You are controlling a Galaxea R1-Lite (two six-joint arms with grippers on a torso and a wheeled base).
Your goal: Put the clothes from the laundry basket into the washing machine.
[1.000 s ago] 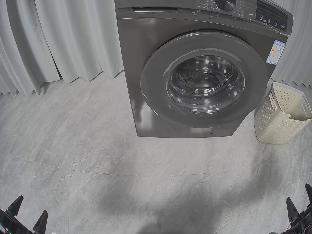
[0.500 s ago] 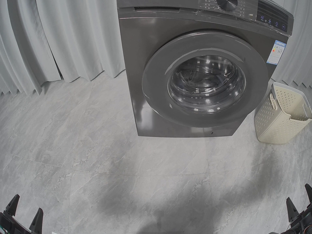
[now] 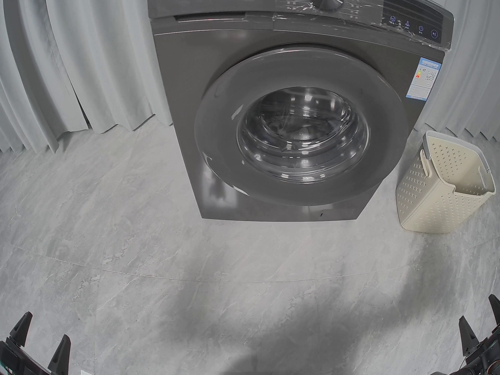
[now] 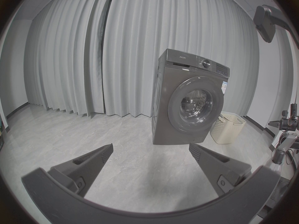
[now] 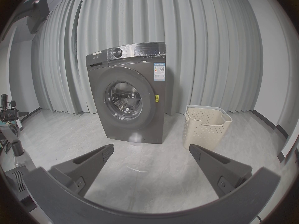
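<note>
A grey front-loading washing machine [image 3: 291, 105] stands ahead with its round glass door [image 3: 302, 131] closed; it also shows in the wrist views [image 4: 190, 97] [image 5: 129, 94]. A cream perforated laundry basket [image 3: 442, 183] sits on the floor to its right [image 5: 205, 126] [image 4: 227, 126]; I see no clothes inside from here. My left gripper [image 3: 41, 337] is open at the lower left, far from the machine. My right gripper [image 3: 482, 321] is open at the lower right, nothing between its fingers.
Pale pleated curtains [image 3: 88, 53] hang behind the machine and along the walls. Grey marble-look floor [image 3: 208, 287] stretches wide between me and the machine. In each wrist view my other arm shows off to the side.
The head view has shifted, so the machine and basket sit further left and slightly nearer in the picture. The left gripper sits about as high as one second ago; the right is unchanged.
</note>
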